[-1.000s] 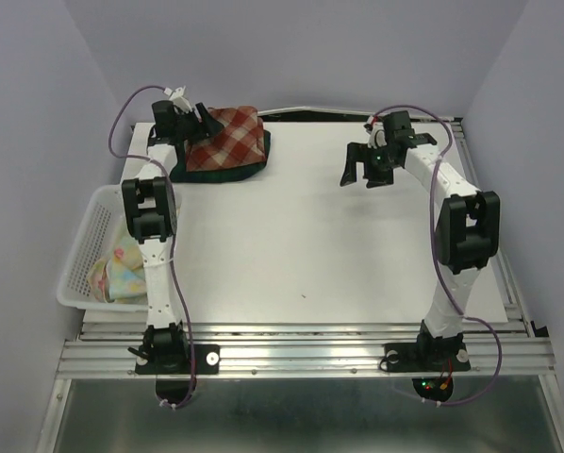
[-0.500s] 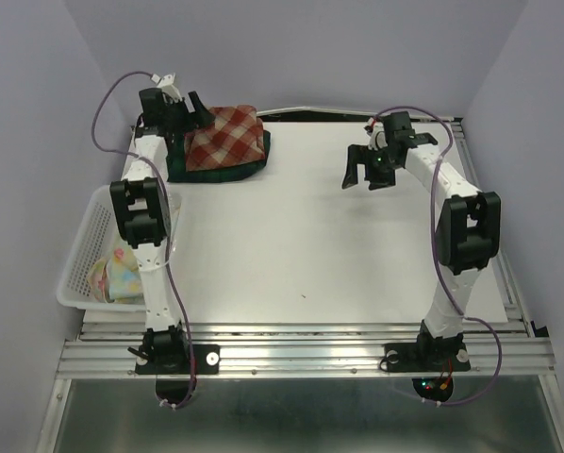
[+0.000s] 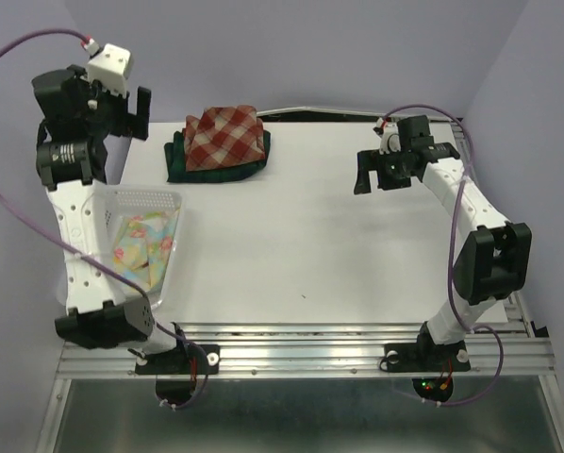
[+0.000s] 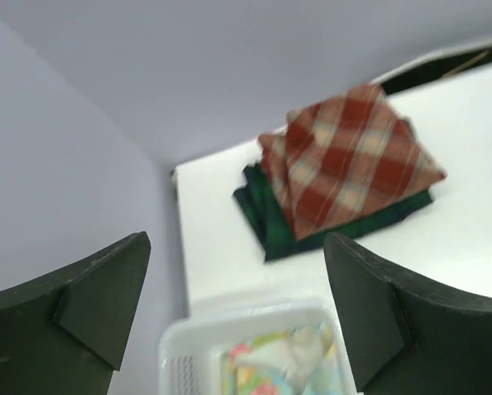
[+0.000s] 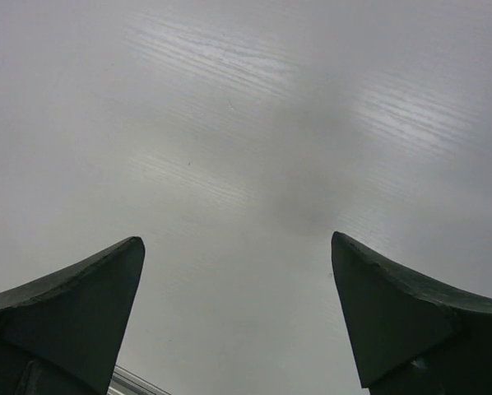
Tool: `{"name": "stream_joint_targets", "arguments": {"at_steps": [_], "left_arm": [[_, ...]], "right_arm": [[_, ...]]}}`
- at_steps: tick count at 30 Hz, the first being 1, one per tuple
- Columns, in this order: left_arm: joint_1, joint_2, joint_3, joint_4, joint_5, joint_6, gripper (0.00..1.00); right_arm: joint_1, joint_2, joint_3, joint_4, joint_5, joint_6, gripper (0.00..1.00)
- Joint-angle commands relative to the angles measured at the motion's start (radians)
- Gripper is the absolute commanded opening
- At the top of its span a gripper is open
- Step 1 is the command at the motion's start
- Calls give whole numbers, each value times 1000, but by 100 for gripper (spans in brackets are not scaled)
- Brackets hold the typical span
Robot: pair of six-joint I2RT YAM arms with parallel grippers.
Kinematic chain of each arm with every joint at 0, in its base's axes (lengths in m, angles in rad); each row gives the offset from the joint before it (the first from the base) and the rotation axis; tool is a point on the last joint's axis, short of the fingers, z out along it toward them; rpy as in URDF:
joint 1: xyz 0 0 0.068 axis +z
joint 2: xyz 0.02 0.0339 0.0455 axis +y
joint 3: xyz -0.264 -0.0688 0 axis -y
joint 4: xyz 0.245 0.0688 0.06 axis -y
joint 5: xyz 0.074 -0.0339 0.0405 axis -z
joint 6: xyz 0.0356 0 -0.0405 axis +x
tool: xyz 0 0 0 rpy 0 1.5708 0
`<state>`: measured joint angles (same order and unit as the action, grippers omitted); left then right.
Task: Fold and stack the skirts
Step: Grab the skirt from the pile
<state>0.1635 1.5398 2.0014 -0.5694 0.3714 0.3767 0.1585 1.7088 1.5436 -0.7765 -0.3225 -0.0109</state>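
A folded red-and-cream plaid skirt (image 3: 225, 132) (image 4: 353, 156) lies on top of the dark green plaid skirt (image 3: 216, 168) (image 4: 271, 232) at the back left of the table. The pastel flowered skirt (image 3: 142, 247) (image 4: 279, 366) lies crumpled in the white basket (image 3: 145, 198) (image 4: 254, 317). My left gripper (image 3: 122, 115) (image 4: 236, 240) hangs open and empty, high above the table's left edge, left of the stack and apart from it. On the right, my right gripper (image 3: 377, 177) (image 5: 234, 243) is open over the bare table, holding nothing.
The white mesh basket stands at the left edge of the table, partly behind my left arm. Lilac walls close in on the left, back and right. A dark gap runs along the table's back edge (image 3: 301, 115).
My left gripper has opened wider, lifted off the red plaid skirt's left edge and swung up and to the left. The right gripper has shifted slightly right.
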Motion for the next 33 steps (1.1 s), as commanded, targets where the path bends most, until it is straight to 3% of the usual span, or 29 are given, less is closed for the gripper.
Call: {"name": "stream_joint_targets", "arguments": {"at_steps": [1, 8, 13, 23, 29, 32, 33], "left_arm": [[48, -107, -263, -285, -81, 237, 98], [159, -375, -720, -215, -251, 373, 98], [211, -371, -915, -88, -282, 390, 98], [222, -80, -1001, 152, -307, 383, 94], [223, 87, -940, 143, -282, 369, 88], [226, 105, -935, 137, -269, 364, 76], [226, 97, -934, 132, -266, 361, 60]], "right_arm": [[3, -64, -53, 14, -26, -49, 100], [3, -145, -117, -50, -130, -130, 100], [3, -169, -128, -92, -128, -146, 100], [3, -205, -160, -124, -101, -129, 100], [3, -207, -160, -135, -89, -124, 100], [3, -212, -162, -133, -73, -130, 100], [3, -213, -162, -133, -69, -129, 100]]}}
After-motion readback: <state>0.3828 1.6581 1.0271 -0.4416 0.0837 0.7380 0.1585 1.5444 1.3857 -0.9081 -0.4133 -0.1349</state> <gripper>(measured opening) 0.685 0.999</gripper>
